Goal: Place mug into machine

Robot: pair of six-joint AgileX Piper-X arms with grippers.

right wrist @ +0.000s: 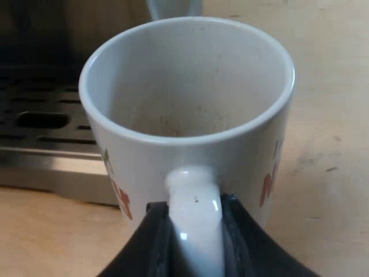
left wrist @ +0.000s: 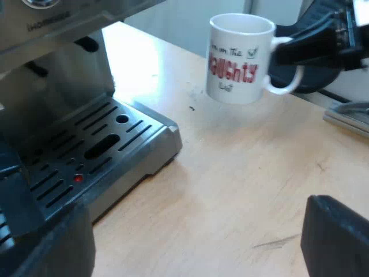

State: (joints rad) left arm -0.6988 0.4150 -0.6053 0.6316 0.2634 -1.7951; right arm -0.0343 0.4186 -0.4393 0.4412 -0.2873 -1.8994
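Note:
A white mug (left wrist: 239, 57) with red lettering stands upright over the wooden table (left wrist: 242, 190), a short way off the espresso machine's slotted drip tray (left wrist: 92, 150). My right gripper (left wrist: 283, 51) holds it by the handle. Up close, the mug (right wrist: 190, 86) is empty, with faint stains inside, and my right gripper (right wrist: 195, 231) is shut on its white handle, one black finger (right wrist: 151, 242) on each side. The drip tray (right wrist: 46, 115) lies just beyond the mug. My left gripper (left wrist: 196, 236) hangs open over the table beside the tray, with nothing between its fingers.
The machine's steel front (left wrist: 57, 34) rises over the tray, and a small red dot (left wrist: 78, 179) shows among the tray's slots. A flat grey metal piece (left wrist: 349, 115) lies on the table beyond the mug. Bare wood stretches between mug and tray.

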